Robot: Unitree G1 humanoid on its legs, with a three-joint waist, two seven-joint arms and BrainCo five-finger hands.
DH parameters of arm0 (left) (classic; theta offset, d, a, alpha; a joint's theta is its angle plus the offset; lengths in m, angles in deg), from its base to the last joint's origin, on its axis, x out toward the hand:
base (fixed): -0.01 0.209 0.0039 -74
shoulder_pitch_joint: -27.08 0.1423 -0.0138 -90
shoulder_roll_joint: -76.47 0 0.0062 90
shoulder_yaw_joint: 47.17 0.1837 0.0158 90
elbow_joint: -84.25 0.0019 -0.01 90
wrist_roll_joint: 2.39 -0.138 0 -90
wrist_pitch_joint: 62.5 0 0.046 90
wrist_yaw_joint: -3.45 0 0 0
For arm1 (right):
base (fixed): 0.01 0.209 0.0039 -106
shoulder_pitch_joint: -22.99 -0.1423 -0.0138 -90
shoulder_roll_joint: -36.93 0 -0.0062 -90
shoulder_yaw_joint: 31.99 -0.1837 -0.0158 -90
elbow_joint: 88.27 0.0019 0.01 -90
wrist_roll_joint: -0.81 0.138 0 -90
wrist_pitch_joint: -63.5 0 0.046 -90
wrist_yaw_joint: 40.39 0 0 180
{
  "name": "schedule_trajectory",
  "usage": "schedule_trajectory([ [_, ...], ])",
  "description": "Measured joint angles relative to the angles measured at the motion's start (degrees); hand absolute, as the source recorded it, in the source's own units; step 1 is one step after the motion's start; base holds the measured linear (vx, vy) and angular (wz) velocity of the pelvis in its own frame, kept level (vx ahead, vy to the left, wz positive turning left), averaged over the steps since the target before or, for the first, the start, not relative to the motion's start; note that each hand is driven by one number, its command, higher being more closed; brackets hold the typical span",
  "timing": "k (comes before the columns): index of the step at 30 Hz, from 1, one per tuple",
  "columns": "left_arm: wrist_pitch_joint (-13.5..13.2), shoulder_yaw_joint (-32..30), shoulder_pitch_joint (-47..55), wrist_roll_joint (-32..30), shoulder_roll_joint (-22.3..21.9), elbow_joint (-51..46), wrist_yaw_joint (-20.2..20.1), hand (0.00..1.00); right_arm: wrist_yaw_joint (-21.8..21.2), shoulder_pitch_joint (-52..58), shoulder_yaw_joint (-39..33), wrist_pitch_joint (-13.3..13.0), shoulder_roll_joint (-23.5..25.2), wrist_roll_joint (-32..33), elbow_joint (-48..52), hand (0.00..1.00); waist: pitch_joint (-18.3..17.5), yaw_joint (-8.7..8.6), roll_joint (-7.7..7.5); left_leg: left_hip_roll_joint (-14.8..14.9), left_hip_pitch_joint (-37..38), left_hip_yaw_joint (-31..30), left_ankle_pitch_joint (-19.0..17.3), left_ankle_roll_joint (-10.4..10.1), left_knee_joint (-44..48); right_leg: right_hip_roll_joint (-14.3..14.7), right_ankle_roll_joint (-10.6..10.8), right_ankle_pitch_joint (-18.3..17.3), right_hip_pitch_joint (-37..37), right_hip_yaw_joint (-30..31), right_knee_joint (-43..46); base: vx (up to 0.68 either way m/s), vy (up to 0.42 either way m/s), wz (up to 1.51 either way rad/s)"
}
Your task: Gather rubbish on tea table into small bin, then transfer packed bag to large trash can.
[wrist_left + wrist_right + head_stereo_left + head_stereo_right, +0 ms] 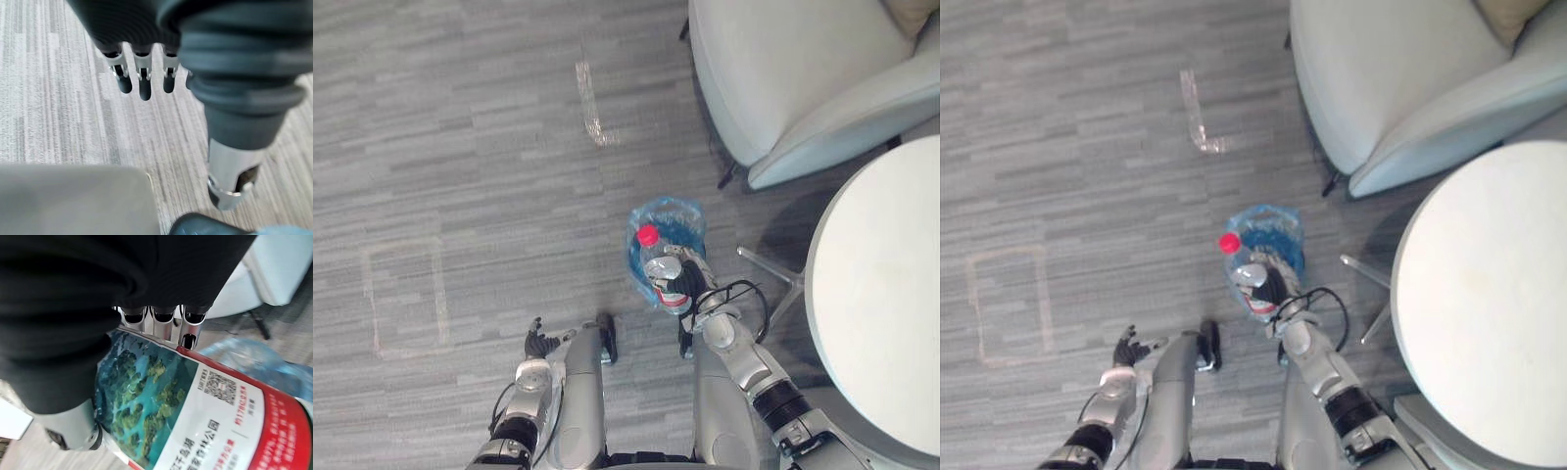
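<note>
Gathering step in hand: right hand [693, 284] clasps 1 red-capped plastic bottle [654, 253] above the blue-bagged small bin [680, 217]. Left hand [540, 343] hangs slack. Next move likely calls for letting go squarely over the opening.

We see open carpet [460, 176] left of the blue-lined bin [683, 217], free to pass. The right side is tight: armchair [783, 78] behind, round table [881, 294] beside, metal leg [769, 266] between. A bottle [656, 257] gripped in the right hand [693, 286] covers the bin mouth.
</note>
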Motion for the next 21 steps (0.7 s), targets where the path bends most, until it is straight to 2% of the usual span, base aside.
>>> schedule_trajectory([
  [6,-1.1,0.2,0.1,0.4,-2.2,-11.8,0.0,0.00,2.7,-5.3,-4.2,0.9,-1.3,0.4,4.5,1.00,1.2,2.24,-0.38,0.5,-10.8,-0.7,2.0,0.4,2.4,-0.2,-0.4,1.3,-9.9,-0.8,1.8,-0.02,-0.005,0.04],
  [8,-1.4,0.3,0.2,0.5,-2.2,-15.9,-0.2,0.00,3.6,-8.8,-5.1,0.9,-2.6,0.9,4.4,1.00,3.2,2.69,-0.35,0.1,-13.0,-1.2,2.4,0.3,2.7,-0.8,-0.6,0.9,-12.2,-1.2,3.0,0.02,-0.002,0.18],
  [14,-1.5,1.3,0.6,0.5,-2.0,-22.6,-1.2,0.00,4.5,-13.9,-8.5,1.0,-6.0,2.7,3.5,1.00,4.0,4.87,-0.28,-1.0,-19.0,-2.3,2.9,-0.2,3.9,-2.1,-1.0,-0.5,-18.3,-2.0,6.3,0.00,0.009,0.16],
  [21,-2.8,2.9,3.4,1.0,-1.9,-28.7,-1.8,0.00,4.7,-17.5,-9.7,1.2,-7.7,5.0,-0.9,1.00,4.0,5.21,-0.28,-2.1,-22.7,-2.6,4.1,-0.5,3.0,-3.3,-0.9,-0.8,-22.4,-2.2,7.3,-0.02,-0.001,0.12],
])
